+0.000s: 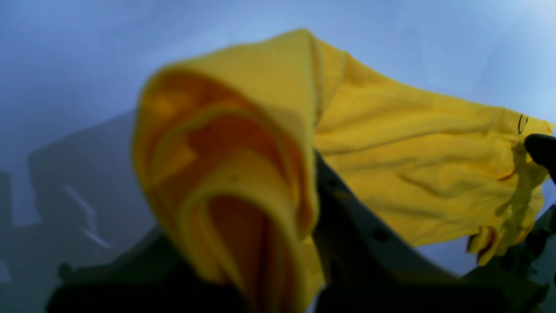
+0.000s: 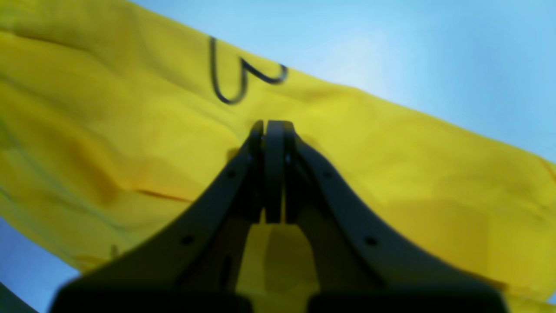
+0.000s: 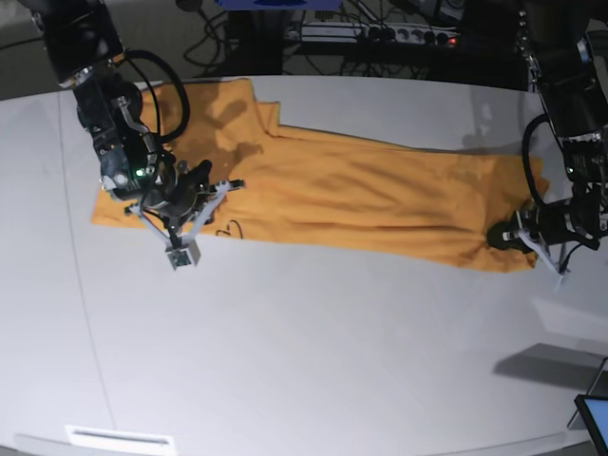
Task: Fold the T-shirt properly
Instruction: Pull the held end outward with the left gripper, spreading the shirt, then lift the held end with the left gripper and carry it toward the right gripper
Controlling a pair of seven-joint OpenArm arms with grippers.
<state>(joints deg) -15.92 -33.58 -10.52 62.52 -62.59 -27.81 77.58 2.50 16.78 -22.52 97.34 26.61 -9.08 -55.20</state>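
Observation:
The orange-yellow T-shirt [image 3: 361, 204] lies stretched in a long band across the grey table [image 3: 304, 351]. In the base view my right gripper [image 3: 226, 185] is at the shirt's left part, close to a small black mark [image 3: 228, 230] on the cloth. The right wrist view shows that right gripper [image 2: 273, 126] shut, its tips hanging over the T-shirt [image 2: 391, 165] just below the black mark [image 2: 243, 74]. My left gripper [image 3: 501, 237] holds the shirt's right end. In the left wrist view the left gripper [image 1: 310, 174] is shut on a bunched fold of the T-shirt [image 1: 412, 156], which hides one finger.
Beyond the table's far edge lie a power strip and cables [image 3: 408, 33]. A screen corner [image 3: 594, 413] juts in at the front right. A white label [image 3: 119, 439] sits at the front left edge.

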